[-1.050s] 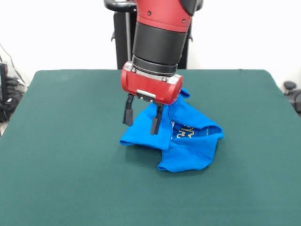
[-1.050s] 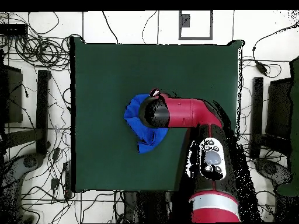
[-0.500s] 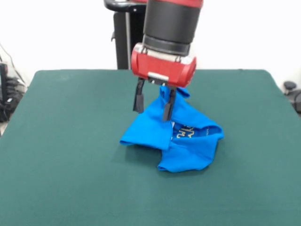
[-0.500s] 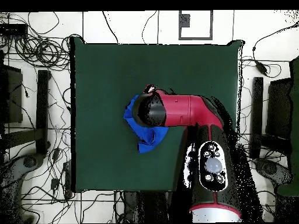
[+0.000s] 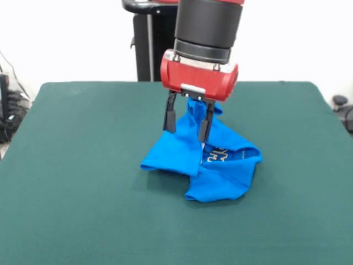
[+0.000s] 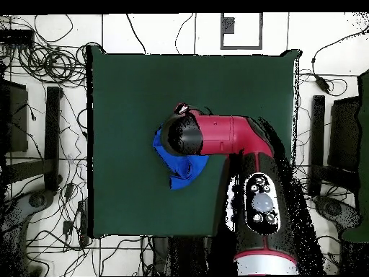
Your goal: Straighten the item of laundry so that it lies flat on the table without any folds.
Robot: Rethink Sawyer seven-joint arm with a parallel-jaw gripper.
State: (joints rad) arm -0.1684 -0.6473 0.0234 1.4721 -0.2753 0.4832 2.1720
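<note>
crumpled shirt (image 5: 212, 165) below parted fingers (image 5: 170, 116) (untouched)

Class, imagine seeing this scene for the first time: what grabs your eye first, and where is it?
A crumpled bright blue T-shirt lies bunched near the middle of the dark green table. Right above it hangs the red and black gripper, fingers apart, over the shirt's raised fold.

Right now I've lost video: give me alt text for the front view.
A blue shirt lies crumpled and folded near the middle of a green table. The red and black arm's open gripper hangs above the shirt's upper left part, holding nothing.
</note>
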